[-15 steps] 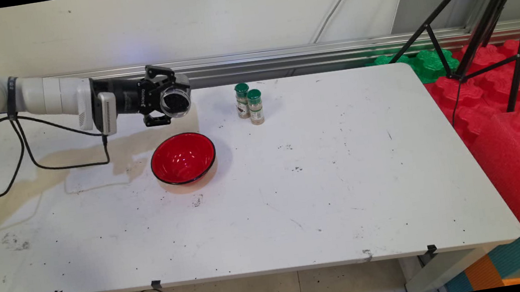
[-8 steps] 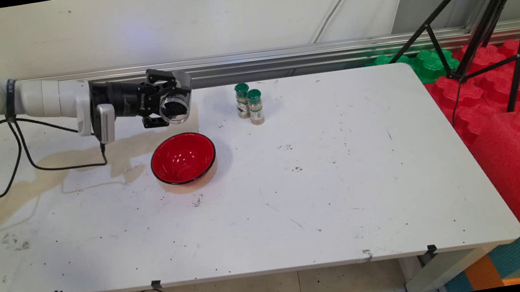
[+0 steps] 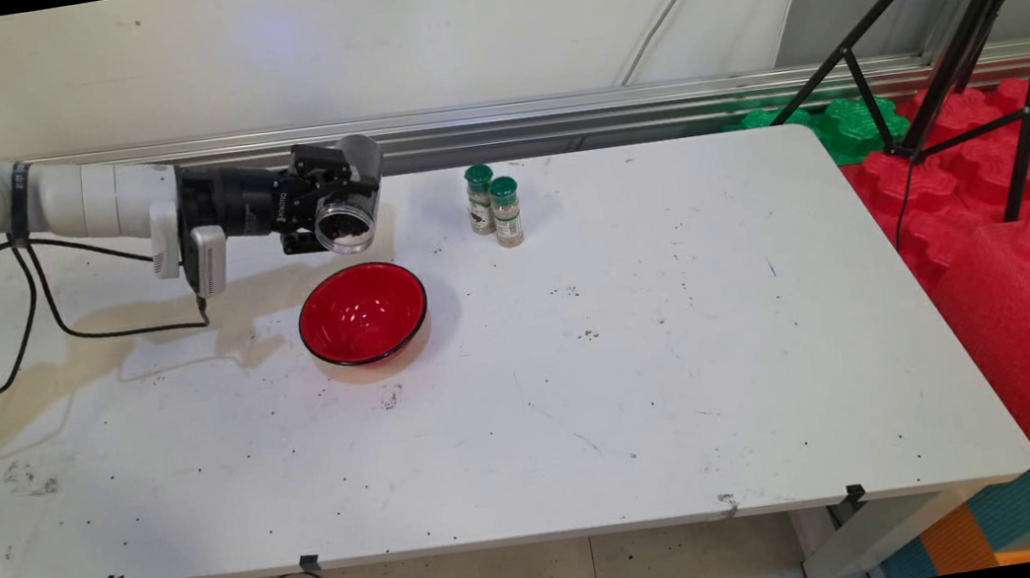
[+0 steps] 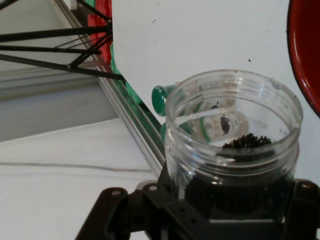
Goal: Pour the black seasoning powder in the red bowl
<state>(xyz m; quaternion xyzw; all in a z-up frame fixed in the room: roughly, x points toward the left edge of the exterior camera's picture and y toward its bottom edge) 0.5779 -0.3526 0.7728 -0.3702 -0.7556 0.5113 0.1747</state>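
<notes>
Now, gripper: the gripper (image 3: 336, 215) hung over the table's (image 3: 683, 356) far left part, level with the arm, its fingers clamped on a jar (image 3: 348, 213); the hand view showed the same gripper (image 4: 227, 210) with the jar (image 4: 232, 145) seated between the black links.
Jar: clear, lidless, tilted on its side with the open mouth facing down and forward; dark grains (image 4: 245, 141) lay inside near the rim.
Bowl: a red bowl (image 3: 363, 313) with a black rim stood on the table just below and in front of the jar's mouth, not touching it; I saw no grains in it.
Bottles: two green-capped bottles (image 3: 494, 204) stood upright, close together, to the right of the gripper and apart from it.
Beyond: a black tripod (image 3: 967, 20) and red and green foam mats (image 3: 1010, 194) lay past the table's right edge.
</notes>
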